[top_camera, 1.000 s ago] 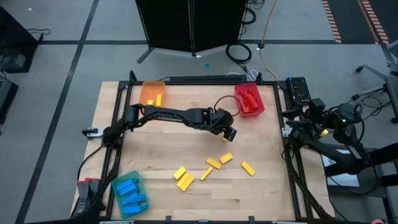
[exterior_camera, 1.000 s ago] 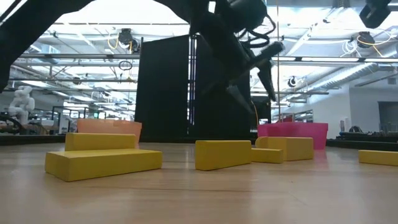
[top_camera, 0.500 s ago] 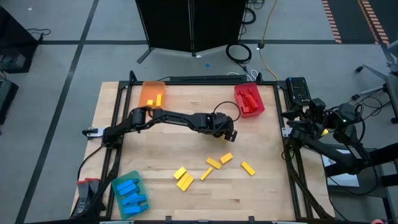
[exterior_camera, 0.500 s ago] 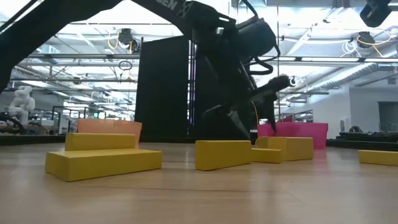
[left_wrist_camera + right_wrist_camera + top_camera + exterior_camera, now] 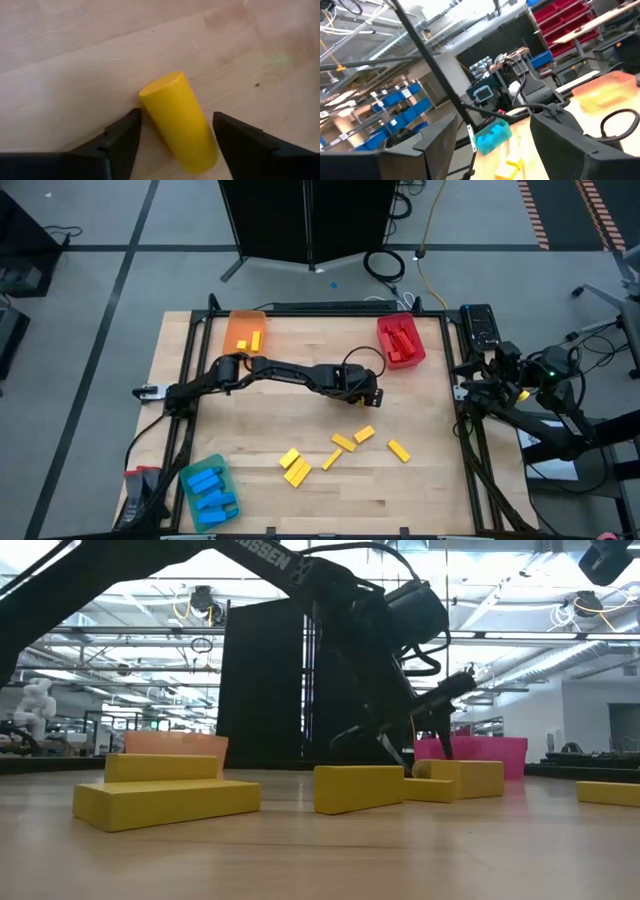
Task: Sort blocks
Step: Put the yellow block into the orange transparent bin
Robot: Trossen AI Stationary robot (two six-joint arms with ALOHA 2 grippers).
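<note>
Left gripper (image 5: 368, 397) is low over the middle of the counter (image 5: 430, 480), fingers (image 5: 122, 137) spread wide and straddling a yellow block (image 5: 180, 122) that lies flat on the wood. The block sits between the two fingers with a gap on each side; neither finger touches it. In the low view the fingertips (image 5: 443, 745) are down almost at counter level.

Other yellow blocks (image 5: 340, 452) lie scattered just past the gripper, toward the near edge of the counter. Red tray (image 5: 401, 340) with red blocks is near the gripper, off to its right at the far edge. Orange tray (image 5: 244, 329), holding a few yellow blocks, is well apart at the far left. Green tray (image 5: 207, 489) with blue blocks is well apart at the near left corner.

Right gripper (image 5: 470, 370) is parked off the counter's right edge, fingers (image 5: 565, 135) apart, nothing between them.
</note>
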